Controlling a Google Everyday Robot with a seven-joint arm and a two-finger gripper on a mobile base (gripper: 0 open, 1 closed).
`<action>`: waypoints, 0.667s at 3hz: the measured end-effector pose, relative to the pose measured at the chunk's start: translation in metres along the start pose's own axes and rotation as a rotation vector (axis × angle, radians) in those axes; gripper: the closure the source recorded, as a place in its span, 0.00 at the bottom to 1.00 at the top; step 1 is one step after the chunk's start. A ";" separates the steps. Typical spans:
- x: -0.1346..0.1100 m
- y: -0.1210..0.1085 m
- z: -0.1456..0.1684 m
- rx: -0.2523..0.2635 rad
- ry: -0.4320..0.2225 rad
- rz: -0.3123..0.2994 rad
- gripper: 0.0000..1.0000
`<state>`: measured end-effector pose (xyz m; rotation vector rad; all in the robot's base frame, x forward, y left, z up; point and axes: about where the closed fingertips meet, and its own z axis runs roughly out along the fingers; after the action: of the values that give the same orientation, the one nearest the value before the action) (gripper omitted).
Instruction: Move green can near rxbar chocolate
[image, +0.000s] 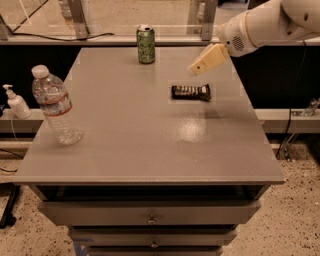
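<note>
The green can (145, 44) stands upright at the far edge of the grey table (125, 150), near the middle. The rxbar chocolate (191, 92) lies flat on the table, right of centre, in front of and to the right of the can. My gripper (196, 69) comes in from the upper right on a white arm, above the table. Its tip hangs just above and behind the bar, to the right of the can and apart from both.
A clear plastic water bottle (56, 106) stands at the table's left side. A small pump bottle (16, 102) sits off the table to the left. A window ledge runs behind the table. Drawers (150, 215) are below the front edge.
</note>
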<state>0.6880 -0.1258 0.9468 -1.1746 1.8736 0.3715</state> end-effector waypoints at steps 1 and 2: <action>0.000 0.000 0.000 0.000 0.000 0.000 0.00; 0.002 -0.006 0.012 0.009 -0.033 0.007 0.00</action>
<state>0.6988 -0.1225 0.9393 -1.1493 1.8495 0.3843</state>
